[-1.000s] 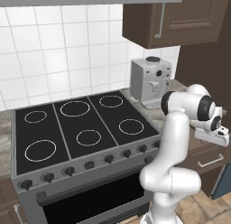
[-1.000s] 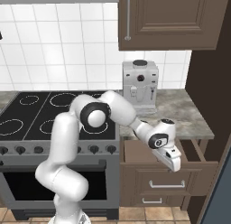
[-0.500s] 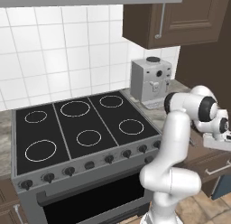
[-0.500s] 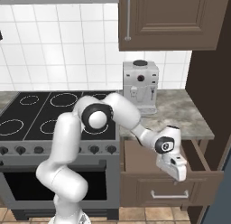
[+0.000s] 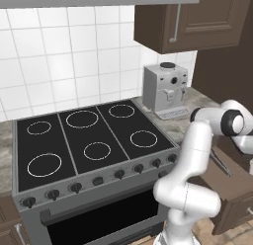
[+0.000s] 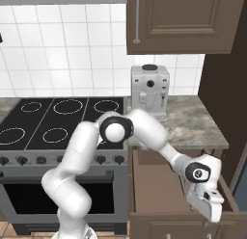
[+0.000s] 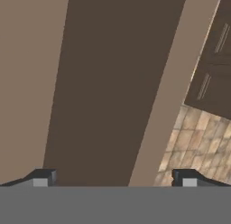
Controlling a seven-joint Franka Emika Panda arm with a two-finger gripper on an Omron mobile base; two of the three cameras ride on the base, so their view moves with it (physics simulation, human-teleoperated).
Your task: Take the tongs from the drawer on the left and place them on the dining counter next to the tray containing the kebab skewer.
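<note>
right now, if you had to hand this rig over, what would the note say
Tool: open, nothing held, fingers spread wide, hanging over the right side of the drawer.
Drawer: pulled out, below the counter with the coffee machine.
Tongs: what look like them, a slim grey piece, lie inside the drawer, not gripped.
Done: drawer opened, arm brought over it.
Left: lower in, close on the tongs, lift out, carry to the dining counter, set down beside the kebab skewer tray.
</note>
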